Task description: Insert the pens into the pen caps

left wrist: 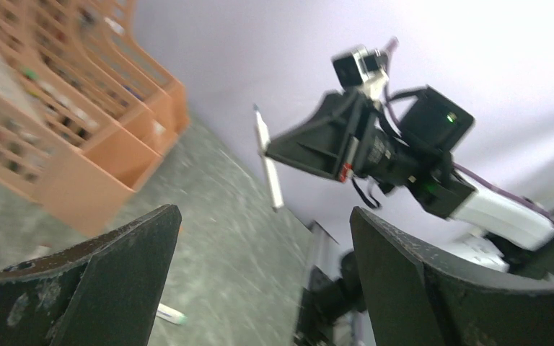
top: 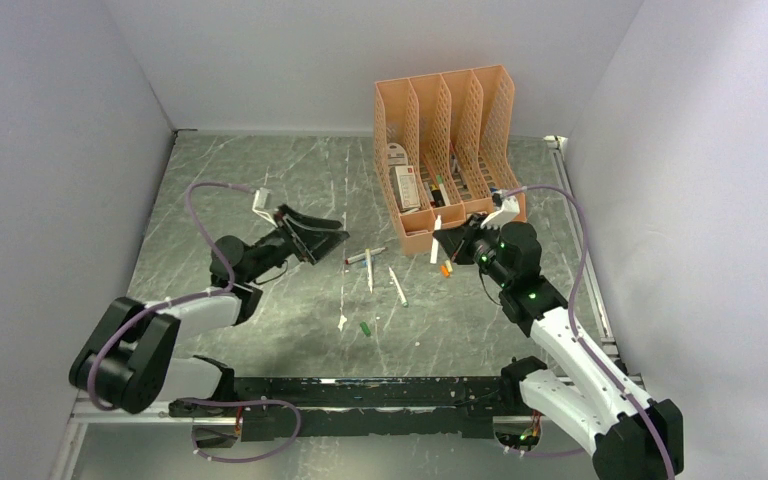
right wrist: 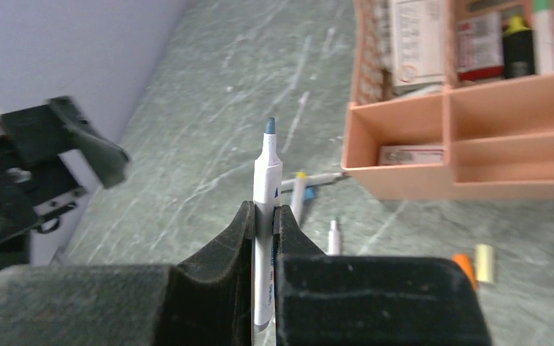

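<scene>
My right gripper (top: 447, 241) is shut on a white pen (top: 435, 251) and holds it upright above the table. In the right wrist view the pen (right wrist: 266, 180) stands between the fingers with its blue-grey tip up. My left gripper (top: 335, 232) is open and empty, raised and facing the right gripper. The left wrist view shows the held pen (left wrist: 268, 162) beyond its open jaws (left wrist: 263, 213). Three more pens (top: 369, 270) lie on the table between the arms. A green cap (top: 365, 327) and an orange cap (top: 446, 268) lie nearby. A yellow cap (right wrist: 485, 261) lies beside the orange cap (right wrist: 464, 265).
A peach lattice organiser (top: 447, 150) holding cards and markers stands at the back right, just behind my right gripper. It also shows in the right wrist view (right wrist: 469, 144) and the left wrist view (left wrist: 79, 108). Grey walls close in both sides.
</scene>
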